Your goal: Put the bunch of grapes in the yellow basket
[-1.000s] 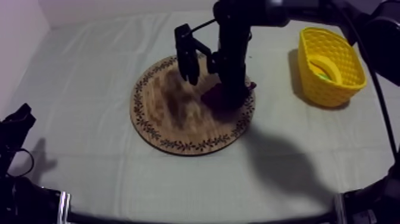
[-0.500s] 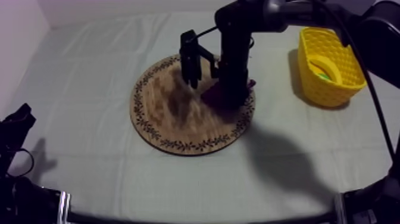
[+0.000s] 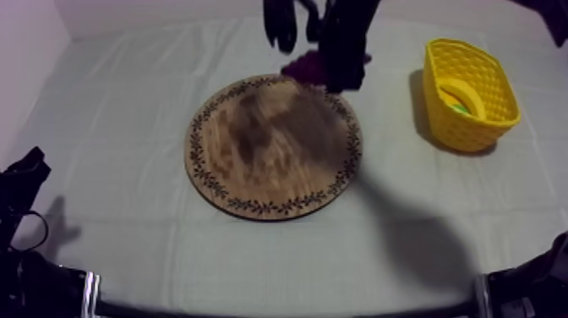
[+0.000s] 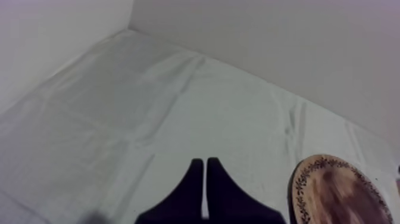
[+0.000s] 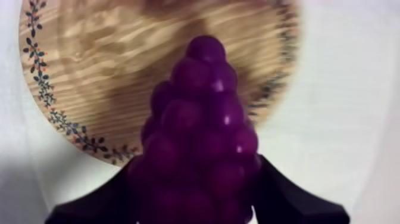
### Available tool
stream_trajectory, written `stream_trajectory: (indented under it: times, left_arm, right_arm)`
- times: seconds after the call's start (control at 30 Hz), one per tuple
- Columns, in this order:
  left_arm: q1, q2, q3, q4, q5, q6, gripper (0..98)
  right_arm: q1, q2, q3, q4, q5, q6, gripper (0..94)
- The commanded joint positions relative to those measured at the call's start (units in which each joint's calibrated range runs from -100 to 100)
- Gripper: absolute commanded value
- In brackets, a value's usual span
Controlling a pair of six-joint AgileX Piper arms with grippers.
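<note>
The purple bunch of grapes (image 3: 302, 64) hangs in the air above the far rim of the round wooden board (image 3: 273, 144), with my right gripper (image 3: 334, 73) shut on it. In the right wrist view the grapes (image 5: 199, 134) sit between the two black fingers (image 5: 107, 199), and the bare board (image 5: 119, 53) lies below them. The yellow basket (image 3: 461, 127) stands at the right of the table, apart from the gripper. My left gripper (image 3: 24, 179) rests low at the left; its fingers (image 4: 205, 164) lie together as a narrow wedge over the cloth.
Something yellow and green lies inside the basket (image 3: 461, 100). The board's edge (image 4: 309, 184) shows beside my left gripper. A wall runs along the table's far edge.
My right gripper has risen from the board with the grapes in it and moved toward the table's far side. The board now lies bare. The left arm has not moved.
</note>
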Motion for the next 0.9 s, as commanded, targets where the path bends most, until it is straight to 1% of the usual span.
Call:
stream_trajectory:
  times: [0.0,0.17,0.33,0.53,0.87]
  left_arm:
    - [0.0,0.0,0.0,0.01,0.0,0.0,0.0]
    - [0.0,0.0,0.0,0.01,0.0,0.0,0.0]
    - [0.0,0.0,0.0,0.01,0.0,0.0,0.0]
    - [0.0,0.0,0.0,0.01,0.0,0.0,0.0]
    - [0.0,0.0,0.0,0.01,0.0,0.0,0.0]
  right_arm:
    - [0.4,-2.3,-4.1,-0.5,1.9,0.4,28.5]
    - [2.2,-5.5,-9.8,-0.9,5.3,0.3,28.6]
    - [4.9,-8.3,-10.2,-0.6,6.4,-1.6,28.5]
    - [9.7,-12.4,-3.2,0.4,4.8,-5.4,28.9]
    - [20.2,-18.8,11.3,1.6,0.7,-10.7,29.7]
